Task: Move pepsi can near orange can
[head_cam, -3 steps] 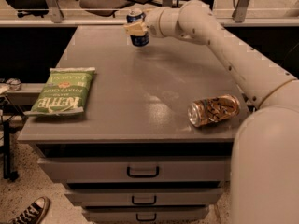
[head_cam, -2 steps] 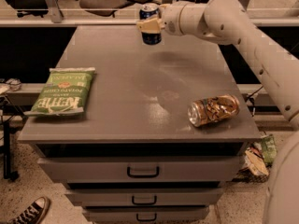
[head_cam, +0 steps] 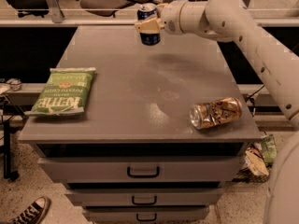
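The pepsi can (head_cam: 149,37), dark blue with a silver top, is held upright in the air above the far middle of the grey cabinet top (head_cam: 140,87). My gripper (head_cam: 150,25) is shut on it from the right, its cream fingers (head_cam: 148,26) across the can's middle. The orange can (head_cam: 215,112) lies on its side near the front right corner, its silver end facing left. The two cans are far apart.
A green chip bag (head_cam: 62,91) lies flat at the left front of the top. Drawers (head_cam: 143,171) sit below the front edge. Office chairs stand behind the cabinet. A shoe (head_cam: 29,212) and litter (head_cam: 258,157) lie on the floor.
The gripper has lifted the pepsi can off the far part of the top and carried it slightly to the right and up. The orange can and chip bag have not moved.
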